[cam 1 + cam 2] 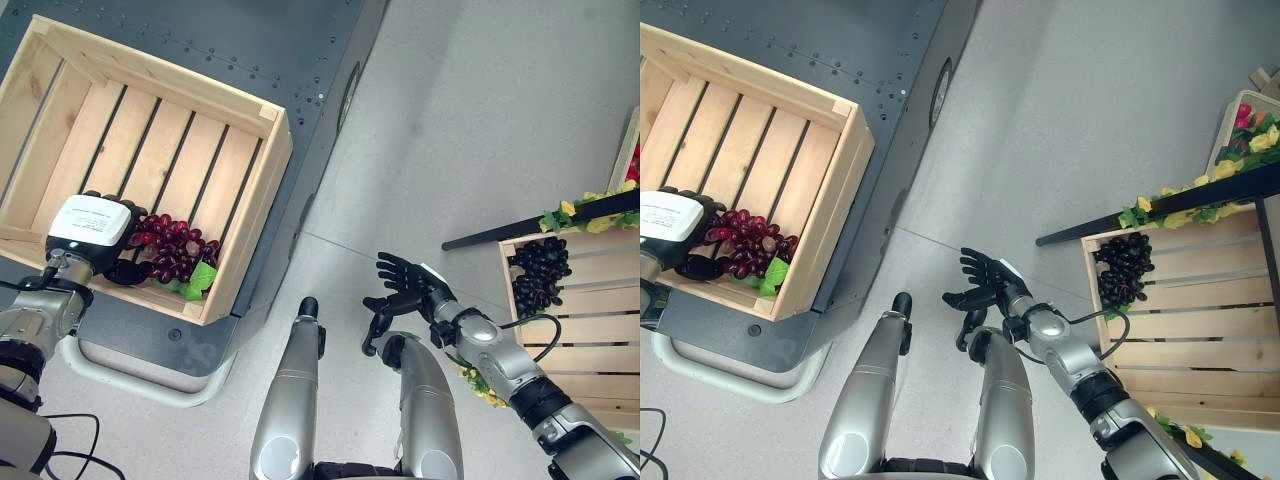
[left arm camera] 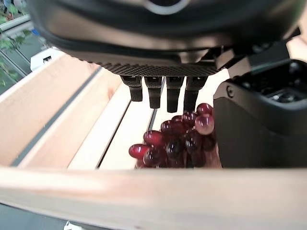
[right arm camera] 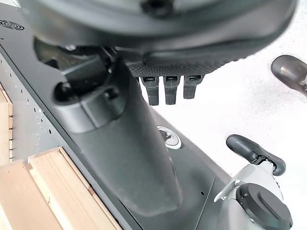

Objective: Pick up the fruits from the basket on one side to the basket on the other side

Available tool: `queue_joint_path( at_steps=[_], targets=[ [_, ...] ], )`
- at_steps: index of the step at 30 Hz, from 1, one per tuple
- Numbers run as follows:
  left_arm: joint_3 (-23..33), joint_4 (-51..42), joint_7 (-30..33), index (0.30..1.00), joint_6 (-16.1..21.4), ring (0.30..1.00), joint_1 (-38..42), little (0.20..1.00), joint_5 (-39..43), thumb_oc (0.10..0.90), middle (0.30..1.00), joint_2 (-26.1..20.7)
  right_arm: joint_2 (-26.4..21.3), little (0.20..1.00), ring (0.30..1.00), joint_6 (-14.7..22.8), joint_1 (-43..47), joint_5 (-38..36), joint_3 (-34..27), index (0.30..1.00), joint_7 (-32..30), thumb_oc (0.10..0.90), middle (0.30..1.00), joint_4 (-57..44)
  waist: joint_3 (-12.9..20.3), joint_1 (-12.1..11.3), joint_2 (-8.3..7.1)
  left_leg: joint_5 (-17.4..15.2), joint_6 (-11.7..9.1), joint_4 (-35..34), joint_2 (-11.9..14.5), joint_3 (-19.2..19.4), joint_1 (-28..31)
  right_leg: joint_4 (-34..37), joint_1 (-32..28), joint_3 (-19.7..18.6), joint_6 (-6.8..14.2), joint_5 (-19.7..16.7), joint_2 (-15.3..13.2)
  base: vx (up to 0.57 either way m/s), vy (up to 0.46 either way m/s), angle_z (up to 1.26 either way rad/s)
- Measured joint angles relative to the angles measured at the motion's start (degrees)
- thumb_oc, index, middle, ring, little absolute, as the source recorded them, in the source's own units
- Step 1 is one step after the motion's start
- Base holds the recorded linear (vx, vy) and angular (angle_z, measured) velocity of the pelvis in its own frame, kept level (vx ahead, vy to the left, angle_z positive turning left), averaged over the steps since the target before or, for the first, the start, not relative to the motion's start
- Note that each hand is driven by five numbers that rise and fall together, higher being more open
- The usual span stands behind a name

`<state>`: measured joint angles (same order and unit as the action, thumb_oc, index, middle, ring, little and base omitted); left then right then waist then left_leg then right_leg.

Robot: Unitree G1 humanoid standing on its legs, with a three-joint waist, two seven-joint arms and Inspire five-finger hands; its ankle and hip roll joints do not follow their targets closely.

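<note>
**Left hand at the red grapes, right hand free over the floor**

I have the left hand down inside the left wooden crate, in its near corner. The left wrist view shows its fingers hanging straight above the bunch of red grapes and the thumb standing beside the bunch; nothing is gripped, the hand is open. The grapes lie on the crate's slatted floor with their green leaf against the near wall. That near wall and the right side wall box the bunch in closely; the rest of the crate floor, toward the far wall, is bare.

The crate sits on a dark grey metal platform, whose edge runs just beyond the crate's right wall.

My right hand hangs over the pale floor with fingers spread and relaxed, holding nothing. There is wide open floor between the platform edge and the right wooden crate. That crate holds a bunch of black grapes near its far left corner, under a dark bar trimmed with yellow-green foliage.
</note>
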<state>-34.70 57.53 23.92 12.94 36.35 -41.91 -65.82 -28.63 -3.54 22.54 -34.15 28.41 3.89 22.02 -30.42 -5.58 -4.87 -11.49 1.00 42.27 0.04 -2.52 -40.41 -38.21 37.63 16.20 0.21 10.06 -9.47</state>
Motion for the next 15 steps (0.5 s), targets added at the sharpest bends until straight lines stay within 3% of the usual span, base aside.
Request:
queue_joint_path(
  at_steps=[7, 15],
  targets=[
    [-5.48, 1.37, -4.56, 0.9, -1.42, 0.9, 6.9, 0.9, 0.02, 0.8, 0.9, -0.45, 0.0, 0.9, 0.9, 0.18, 0.54, -0.1, 0.04, 0.9, -0.01, 0.8, 0.9, 0.07, 0.04, 0.71, -0.81, 0.01, -0.04, 0.0, 0.26, 0.02, -1.22, 0.06, 1.16, 0.14, -0.02, -0.01, 0.16, 0.0, 0.0, 0.0],
    [-5.55, 1.72, -2.84, 0.9, -2.76, 0.9, 7.39, 0.9, 0.02, 0.8, 0.9, -0.7, -0.06, 0.9, 0.9, 0.39, 0.82, -0.14, 0.02, 0.9, -0.08, 0.8, 0.9, 0.07, 0.04, 1.32, -0.9, 0.18, -0.39, 0.01, 0.42, 0.03, -2.51, -0.06, 2.48, 0.16, -0.09, 0.03, 0.32, 0.0, 0.0, 0.0]
  ],
)
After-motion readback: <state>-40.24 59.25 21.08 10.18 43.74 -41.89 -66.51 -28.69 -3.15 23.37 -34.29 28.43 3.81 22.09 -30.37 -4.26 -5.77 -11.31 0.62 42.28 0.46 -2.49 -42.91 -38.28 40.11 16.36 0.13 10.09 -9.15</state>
